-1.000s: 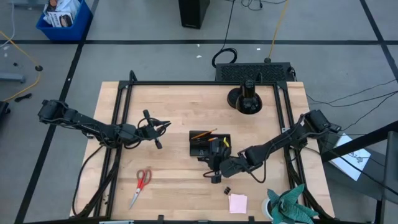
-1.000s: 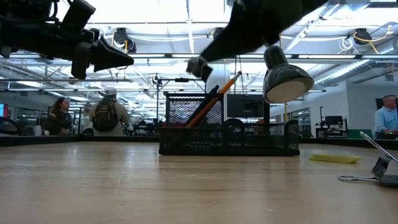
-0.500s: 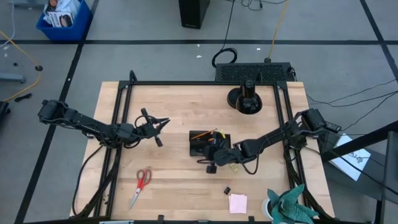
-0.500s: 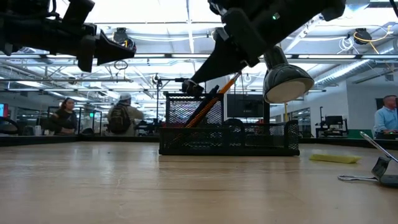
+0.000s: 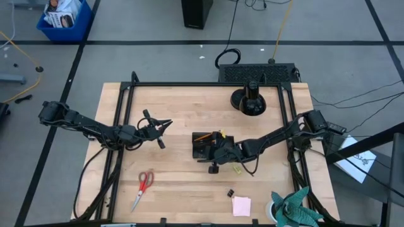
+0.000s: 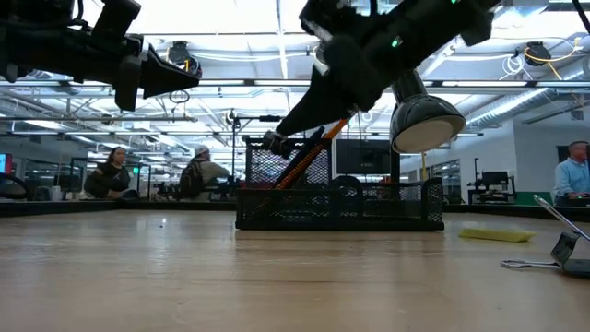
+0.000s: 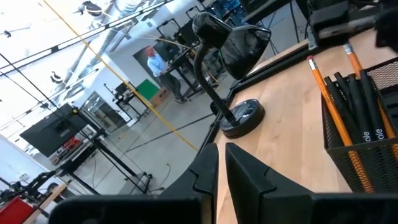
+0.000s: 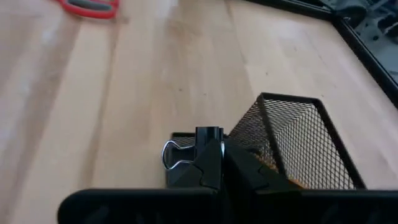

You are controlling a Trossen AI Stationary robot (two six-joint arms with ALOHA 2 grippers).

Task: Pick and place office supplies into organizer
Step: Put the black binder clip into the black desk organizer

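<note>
Over the organizer near the middle of the counter, the right claw is hanging with its fingers pinched together on a black binder clip. The left claw is hovering well apart to the left, nearly closed and carrying nothing. Orange pencils are leaning inside the organizer, while the red-handled scissors are lying near the front-left corner and the pink sticky-note pad near the front edge.

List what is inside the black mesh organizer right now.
In the organizer's tall compartment stand two orange pencils and several black pens. The right end effector, shut on a binder clip, hangs over the lower compartments and covers their contents.
</note>
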